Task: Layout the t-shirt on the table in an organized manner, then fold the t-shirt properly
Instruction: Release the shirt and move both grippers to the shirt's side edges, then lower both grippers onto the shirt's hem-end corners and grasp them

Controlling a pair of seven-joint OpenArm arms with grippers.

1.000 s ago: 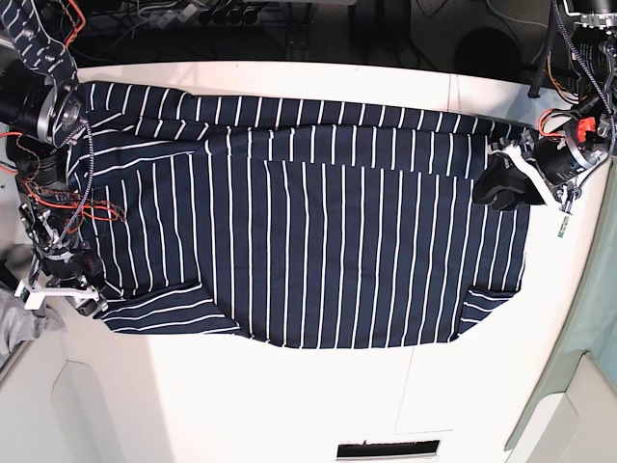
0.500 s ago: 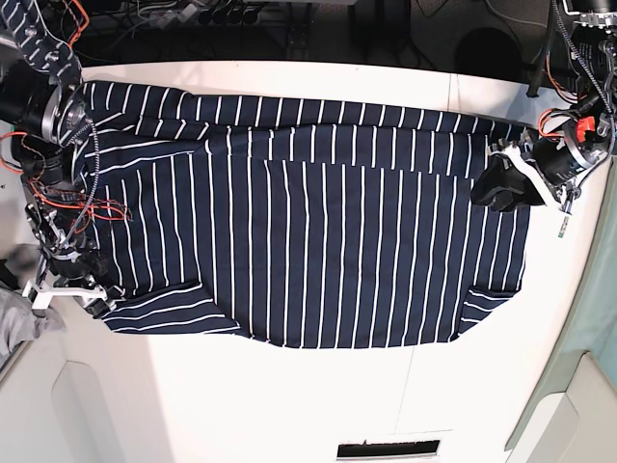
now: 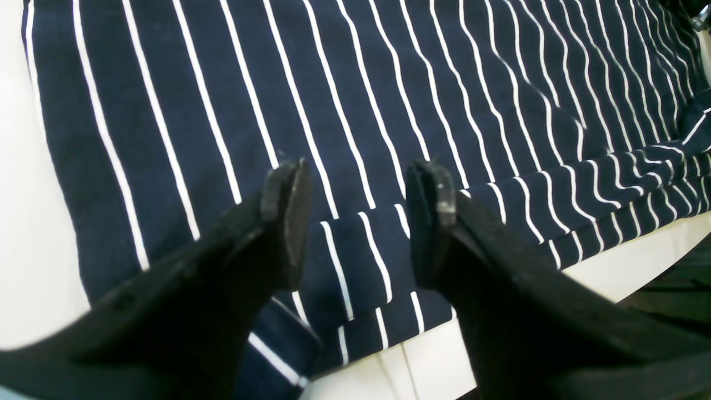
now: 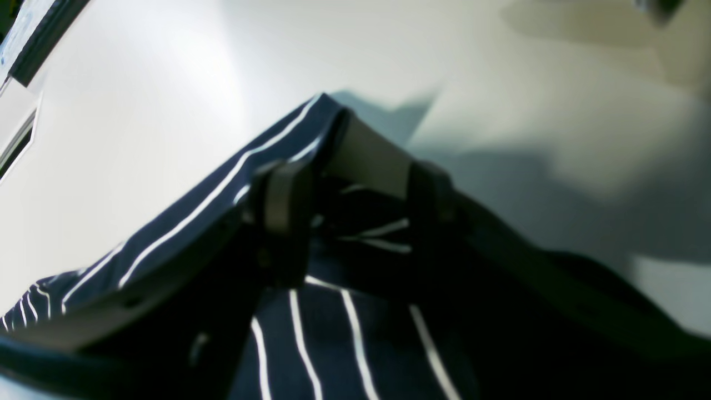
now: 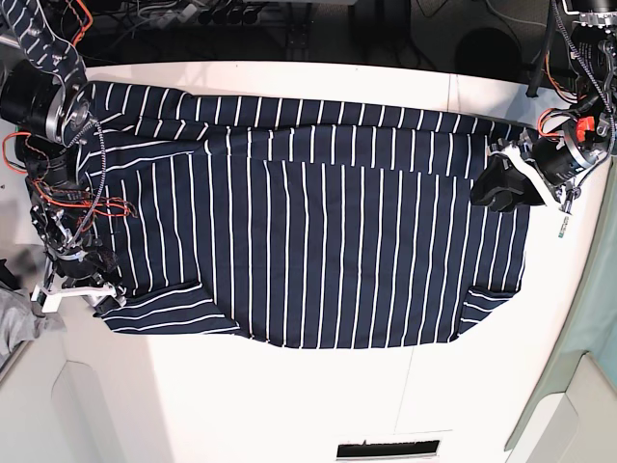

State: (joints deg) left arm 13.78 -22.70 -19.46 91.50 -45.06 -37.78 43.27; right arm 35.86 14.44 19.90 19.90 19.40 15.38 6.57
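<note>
The navy white-striped t-shirt [image 5: 318, 241] lies spread across the white table [image 5: 289, 405], its far edge folded over in a band. In the base view my left gripper [image 5: 501, 188] sits at the shirt's right end. The left wrist view shows that gripper [image 3: 358, 183] open well above the folded band [image 3: 355, 261], holding nothing. My right gripper [image 5: 92, 289] is at the shirt's near left corner. In the right wrist view its jaws [image 4: 355, 189] stand apart, and the shirt's raised edge [image 4: 233, 178] shows between them.
A grey cloth [image 5: 14, 323] lies off the table's left edge. A dark slot [image 5: 386, 449] sits at the table's near edge. Cables and dark equipment [image 5: 241, 24] line the far side. Bare tabletop [image 5: 289, 386] stretches in front of the shirt.
The right arm has shifted slightly inward along the shirt's left edge. The left arm and the shirt's outline look the same.
</note>
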